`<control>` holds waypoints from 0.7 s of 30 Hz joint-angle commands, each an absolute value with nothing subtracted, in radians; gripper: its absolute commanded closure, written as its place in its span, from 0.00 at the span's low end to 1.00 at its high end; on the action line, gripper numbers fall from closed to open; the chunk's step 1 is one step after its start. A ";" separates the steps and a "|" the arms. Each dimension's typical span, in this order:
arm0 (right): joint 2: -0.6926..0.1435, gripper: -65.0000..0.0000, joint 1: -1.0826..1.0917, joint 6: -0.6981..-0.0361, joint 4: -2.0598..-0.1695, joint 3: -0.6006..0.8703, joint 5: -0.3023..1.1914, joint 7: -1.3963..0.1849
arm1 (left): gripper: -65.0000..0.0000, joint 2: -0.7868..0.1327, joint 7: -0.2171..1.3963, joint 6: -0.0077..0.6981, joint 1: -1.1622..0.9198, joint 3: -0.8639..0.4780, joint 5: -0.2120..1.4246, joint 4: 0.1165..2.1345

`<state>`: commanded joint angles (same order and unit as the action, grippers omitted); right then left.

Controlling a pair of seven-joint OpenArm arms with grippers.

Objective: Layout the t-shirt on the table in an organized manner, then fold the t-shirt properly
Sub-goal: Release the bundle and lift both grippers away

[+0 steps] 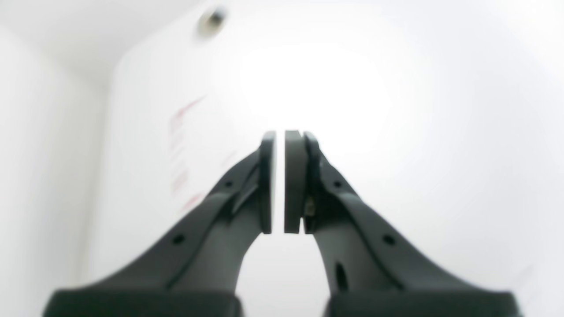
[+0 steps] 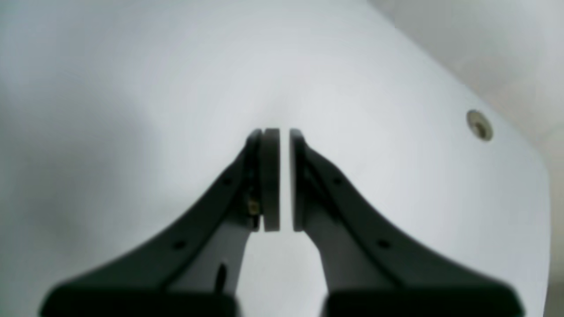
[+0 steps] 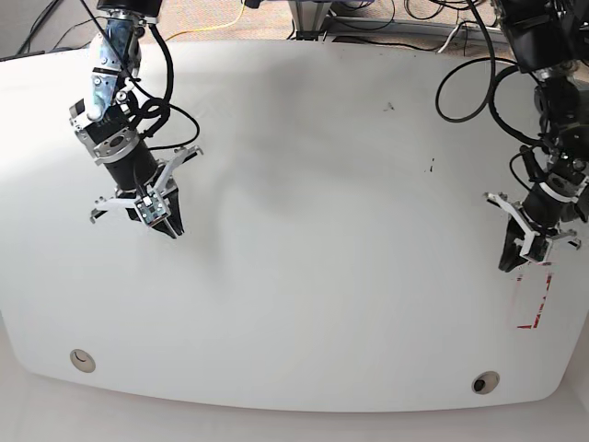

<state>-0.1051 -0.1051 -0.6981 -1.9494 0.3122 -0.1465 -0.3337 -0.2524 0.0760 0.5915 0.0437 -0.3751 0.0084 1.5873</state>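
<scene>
Both tools, left [image 1: 278,180] and right [image 2: 284,179], nearly closed, empty over bare tabletop [image 3: 304,230]. No t-shirt visible; risk: grasping nothing.

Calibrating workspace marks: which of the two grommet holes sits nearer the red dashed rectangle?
The grommet hole at the table's near edge, on the left gripper's side; the other grommet hole lies far across.

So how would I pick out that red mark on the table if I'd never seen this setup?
Start with the big white table and go to the side where the left gripper hangs. Just below that gripper, near the table's edge, is the red dashed mark, a narrow rectangle outline. It is the only coloured thing on the surface; the two grommet holes nearby are round and grey.
</scene>
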 joint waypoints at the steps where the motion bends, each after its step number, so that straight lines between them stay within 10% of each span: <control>1: -0.091 0.95 -0.102 -0.698 -1.929 0.314 -0.179 -0.291 | 0.97 -0.223 0.035 0.573 0.041 -0.369 0.005 1.587; 14: -0.079 0.96 -0.297 -0.698 -1.857 0.334 -0.274 0.028 | 0.97 -0.101 -0.213 0.481 -0.223 -0.300 -0.105 1.676; 21: -0.073 0.96 -0.503 -0.698 -1.860 0.398 -0.090 0.105 | 0.97 -0.102 -0.214 0.481 -0.456 -0.297 -0.104 1.745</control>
<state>-0.0729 -0.5025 -0.6981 -1.8604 0.3982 -0.0898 0.1051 -0.1020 -0.2140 0.4810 -0.4565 -0.2969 -0.1036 1.7453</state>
